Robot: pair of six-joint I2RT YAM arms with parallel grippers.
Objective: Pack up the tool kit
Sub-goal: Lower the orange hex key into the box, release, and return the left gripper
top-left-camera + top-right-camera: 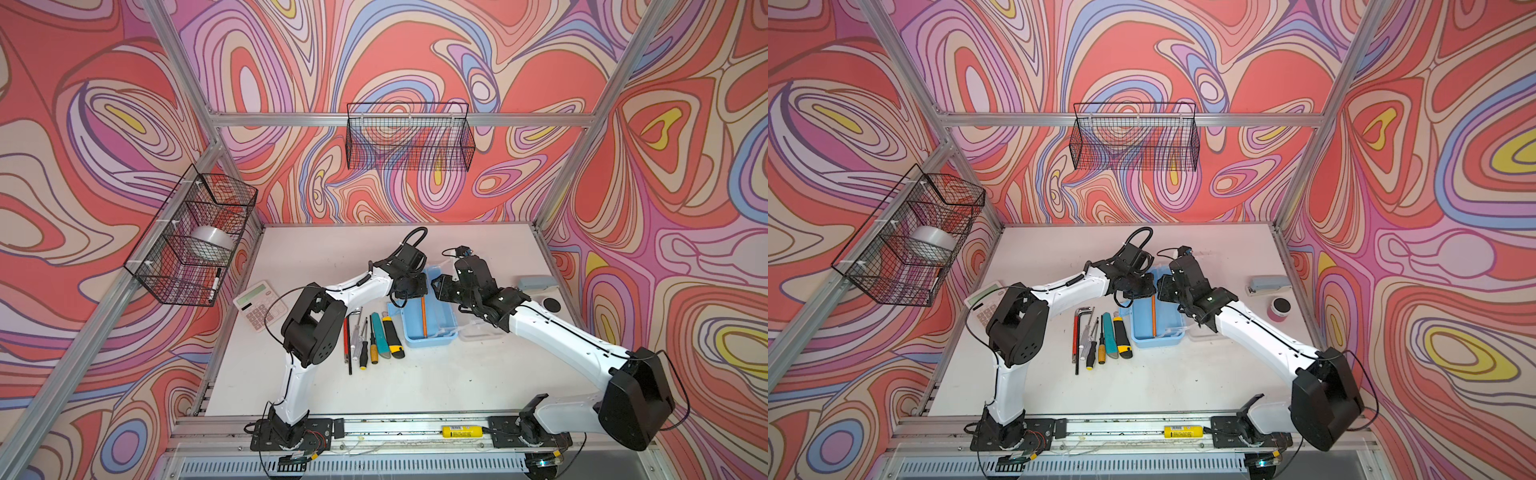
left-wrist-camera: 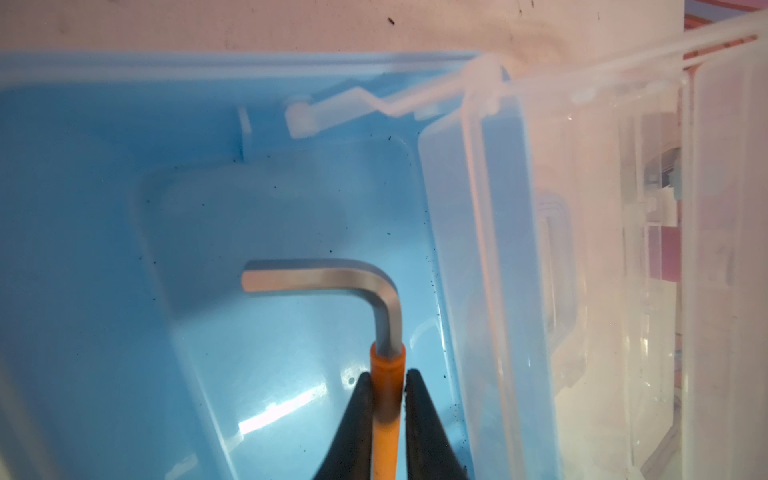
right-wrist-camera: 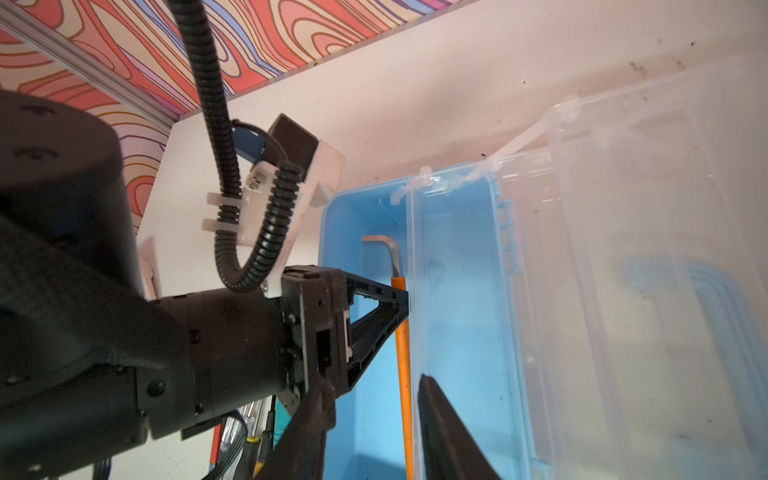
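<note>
The light-blue box [image 1: 428,343] [image 2: 104,208] stands open at mid-table in both top views. Its clear lid [image 1: 478,332] [image 3: 665,291] is folded out to the right. An orange-sleeved hex key [image 1: 424,318] [image 2: 324,276] lies inside the box. My left gripper [image 2: 386,376] is down in the box, open a little. Its fingers flank the orange sleeve, with a sliver of gap beside one. My right gripper [image 3: 376,386] hangs open over the box's far right, its fingers well above it. On the table to the box's left lie a red hex key [image 1: 345,336], screwdrivers [image 1: 363,349], a teal knife [image 1: 380,332] and a yellow-black knife [image 1: 392,336].
A white calculator [image 1: 259,305] lies at the left, partly under my left arm. A pale blue stapler [image 1: 536,283] and a pink jar with a black lid [image 1: 1280,309] sit at the right edge. Wire baskets [image 1: 191,245] hang on the left and back walls.
</note>
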